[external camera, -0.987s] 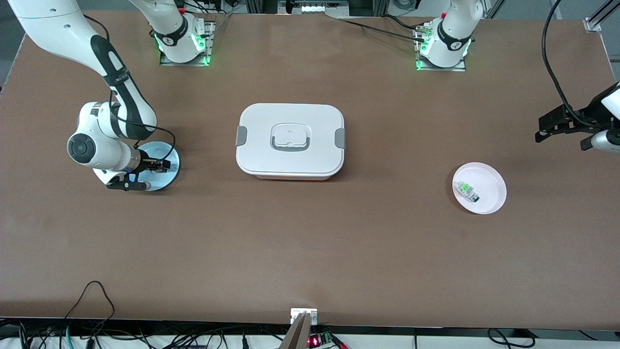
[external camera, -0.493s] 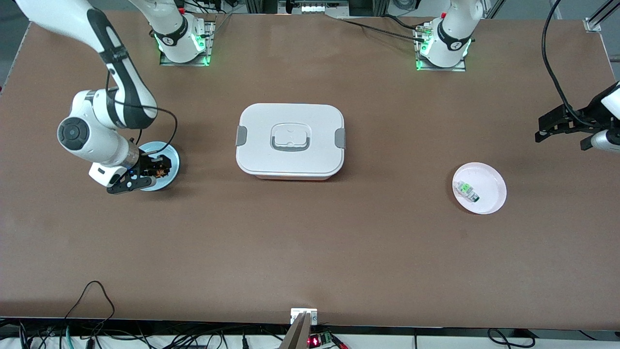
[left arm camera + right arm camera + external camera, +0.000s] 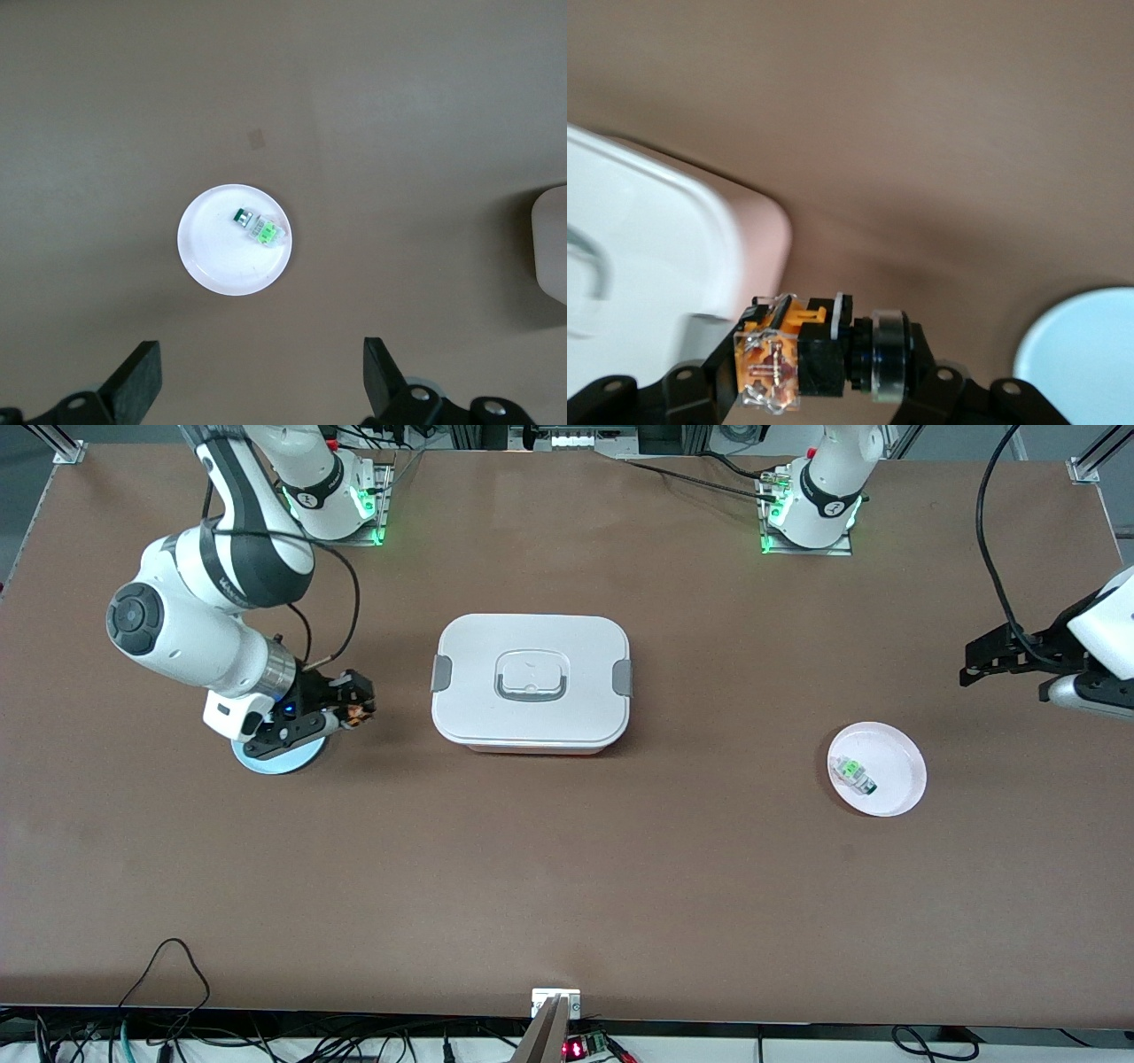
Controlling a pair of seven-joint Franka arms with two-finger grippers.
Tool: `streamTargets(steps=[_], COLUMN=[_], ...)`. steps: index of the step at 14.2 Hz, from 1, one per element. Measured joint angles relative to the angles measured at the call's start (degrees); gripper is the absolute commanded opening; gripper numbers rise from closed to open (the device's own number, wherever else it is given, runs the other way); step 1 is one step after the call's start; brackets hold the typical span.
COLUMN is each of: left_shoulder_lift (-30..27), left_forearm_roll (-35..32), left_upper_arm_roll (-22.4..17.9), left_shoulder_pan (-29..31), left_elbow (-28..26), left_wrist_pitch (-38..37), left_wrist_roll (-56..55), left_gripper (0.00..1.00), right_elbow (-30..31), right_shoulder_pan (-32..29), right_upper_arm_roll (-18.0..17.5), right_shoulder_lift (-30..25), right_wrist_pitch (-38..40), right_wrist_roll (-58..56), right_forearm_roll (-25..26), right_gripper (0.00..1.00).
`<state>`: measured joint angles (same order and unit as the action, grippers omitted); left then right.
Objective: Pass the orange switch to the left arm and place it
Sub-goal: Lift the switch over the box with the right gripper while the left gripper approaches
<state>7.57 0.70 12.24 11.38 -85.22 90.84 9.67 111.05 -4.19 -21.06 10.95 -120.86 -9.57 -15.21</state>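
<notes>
Box [image 3: 531, 682] sits mid-worktop [image 3: 567, 886] between the arms, so route the right arm clear of its lid and clips toward a handover point, not straight across. Right pincer [image 3: 353, 710] is clamped on the orange switch [image 3: 358, 712], up over the worktop between the blue plate [image 3: 275, 758] and the box; keep that grip tight. Left pincer [image 3: 974, 669] hangs spread wide and empty above the white plate [image 3: 895, 802]; bring it to meet the switch.
</notes>
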Motion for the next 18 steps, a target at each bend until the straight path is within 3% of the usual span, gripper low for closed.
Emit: streamTargets(steps=[5,7,12,18], left_shoulder_lift=[1.30,1.62,3.35,5.80], left_forearm_roll=[1.59,6.21,27.85,55.60], left_upper_arm_roll=[-0.13,-0.64,-1.31,-1.52], left_shoulder_pan=[0.04,0.83,3.59,4.65], left_elbow=[-3.12,-3.55,-6.25,-18.20], left_wrist_pitch=[-1.43,-3.01,-7.54,-7.66], left_wrist_roll=[0.43,2.00,2.84,0.64], left_gripper=[1.00,1.00,1.00,1.00], right_elbow=[-6.87,-9.16,-11.31,-11.70], right_shoulder_pan=[0.05,0.06,0.60,9.79], right_upper_arm_roll=[-7.52,-10.85,-18.82,-19.90], right_shoulder_lift=[-0.06,0.02,1.16,6.38], right_wrist_pitch=[0.80,0.74,-5.57,-23.04], right_wrist_roll=[-0.13,-0.26,-0.90,-0.71], right_forearm_roll=[-8.72,-12.36,-19.70,-21.92], right_gripper=[0.00,0.00,0.00,0.00])
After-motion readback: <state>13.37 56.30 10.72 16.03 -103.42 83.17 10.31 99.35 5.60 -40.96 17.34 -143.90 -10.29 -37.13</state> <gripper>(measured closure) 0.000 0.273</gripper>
